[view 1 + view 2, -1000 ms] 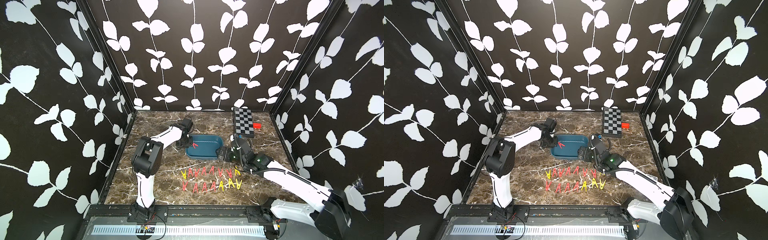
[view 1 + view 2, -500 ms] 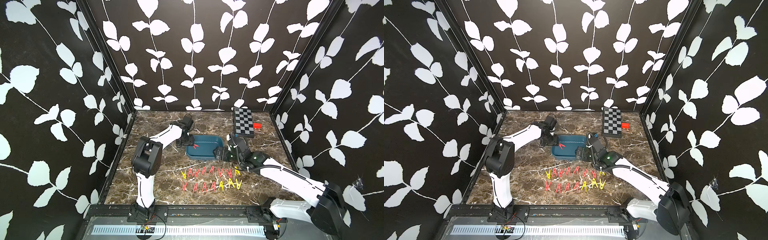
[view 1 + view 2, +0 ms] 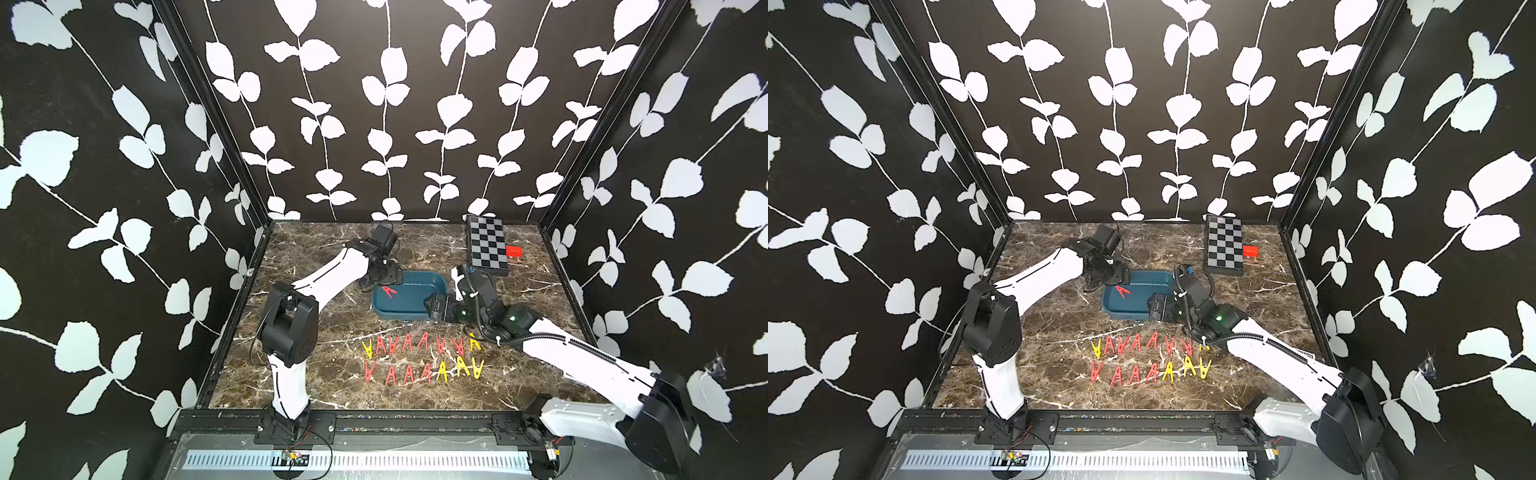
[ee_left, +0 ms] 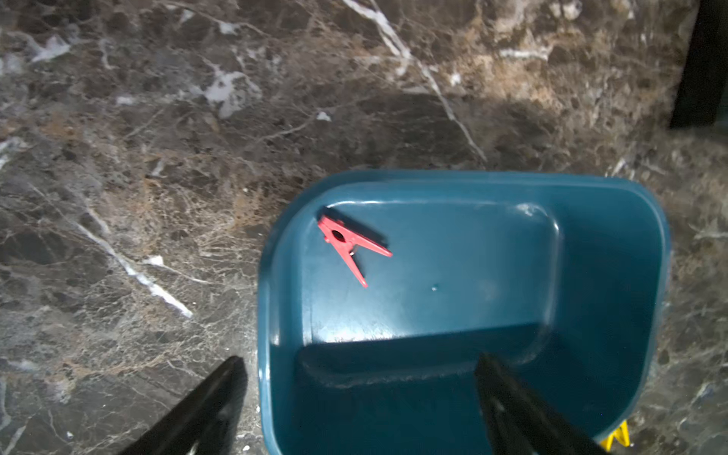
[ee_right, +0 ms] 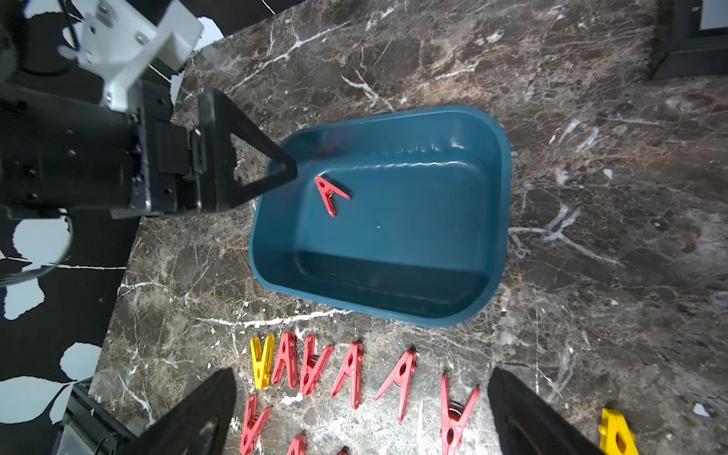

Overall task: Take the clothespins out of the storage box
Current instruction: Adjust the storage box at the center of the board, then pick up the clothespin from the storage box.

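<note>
One red clothespin [image 4: 350, 246] is lying flat on the floor of the blue storage box [image 3: 415, 305], close to the corner nearest the left arm. It is the only one inside. The box is sitting on the marble table [image 3: 324, 332], about mid-table.

The left gripper [image 4: 360, 359] is hovering at that same end of the box with its jaws standing wide apart and holding nothing. One finger [image 4: 212, 394] is hanging over the marble outside the wall, while the other is hanging over the inside. Whether either is touching the rim cannot be told.

The right gripper [image 5: 362, 374] is hanging at the opposite end of the box, jaws also spread wide and empty.

The other clothespins [image 3: 390, 376] are lying on the table in two neat rows in front of the box. They are mostly red, with a few yellow, and are clear of its wall.

A checkerboard box [image 3: 486, 245] is lying near the back wall, with a small red block [image 3: 513, 251] just beside it.
</note>
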Motion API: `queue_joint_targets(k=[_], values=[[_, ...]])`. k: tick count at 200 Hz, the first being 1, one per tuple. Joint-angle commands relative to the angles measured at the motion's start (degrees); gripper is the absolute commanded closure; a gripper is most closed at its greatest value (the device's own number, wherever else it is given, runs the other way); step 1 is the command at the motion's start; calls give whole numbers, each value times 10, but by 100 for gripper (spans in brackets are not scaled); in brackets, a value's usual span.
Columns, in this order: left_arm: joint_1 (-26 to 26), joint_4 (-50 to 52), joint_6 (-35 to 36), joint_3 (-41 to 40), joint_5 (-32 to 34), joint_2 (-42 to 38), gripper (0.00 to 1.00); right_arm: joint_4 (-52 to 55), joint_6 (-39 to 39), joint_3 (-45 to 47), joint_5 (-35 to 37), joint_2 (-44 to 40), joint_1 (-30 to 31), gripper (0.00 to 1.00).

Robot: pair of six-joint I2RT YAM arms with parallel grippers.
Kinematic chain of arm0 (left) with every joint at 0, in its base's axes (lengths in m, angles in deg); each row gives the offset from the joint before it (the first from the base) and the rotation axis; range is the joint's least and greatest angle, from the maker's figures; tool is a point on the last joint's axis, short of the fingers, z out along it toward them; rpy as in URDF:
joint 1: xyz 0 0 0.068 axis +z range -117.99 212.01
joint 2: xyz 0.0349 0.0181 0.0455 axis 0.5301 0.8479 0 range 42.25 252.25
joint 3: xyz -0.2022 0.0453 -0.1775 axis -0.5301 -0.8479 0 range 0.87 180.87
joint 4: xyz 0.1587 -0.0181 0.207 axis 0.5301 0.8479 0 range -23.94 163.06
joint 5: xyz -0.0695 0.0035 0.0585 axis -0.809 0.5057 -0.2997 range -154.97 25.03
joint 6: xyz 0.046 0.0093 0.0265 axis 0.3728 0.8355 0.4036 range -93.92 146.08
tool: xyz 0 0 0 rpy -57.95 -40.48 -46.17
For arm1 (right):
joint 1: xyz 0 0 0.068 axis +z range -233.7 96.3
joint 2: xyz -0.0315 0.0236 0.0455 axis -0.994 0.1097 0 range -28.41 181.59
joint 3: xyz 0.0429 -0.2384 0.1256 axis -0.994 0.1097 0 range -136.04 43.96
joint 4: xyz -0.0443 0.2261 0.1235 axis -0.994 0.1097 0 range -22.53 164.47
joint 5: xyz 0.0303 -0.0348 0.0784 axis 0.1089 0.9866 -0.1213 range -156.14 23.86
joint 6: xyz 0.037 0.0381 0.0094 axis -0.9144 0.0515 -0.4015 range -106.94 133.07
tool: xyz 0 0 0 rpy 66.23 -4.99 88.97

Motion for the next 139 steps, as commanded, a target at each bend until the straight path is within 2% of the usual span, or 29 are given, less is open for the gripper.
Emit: queue_joint_targets(k=[1,34,51,139], values=[[-9,16,-26,16,12,-1,25,-11,1,11,13,-21,3,1],[-11,27,-28,25,32,33,55,-11,1,16,13,-30,2,1],[-12,32,-25,35,37,55,64,-10,1,19,14,-32,2,1],[-12,52,-44,84,32,143,64,-8,0,24,18,-34,3,1]])
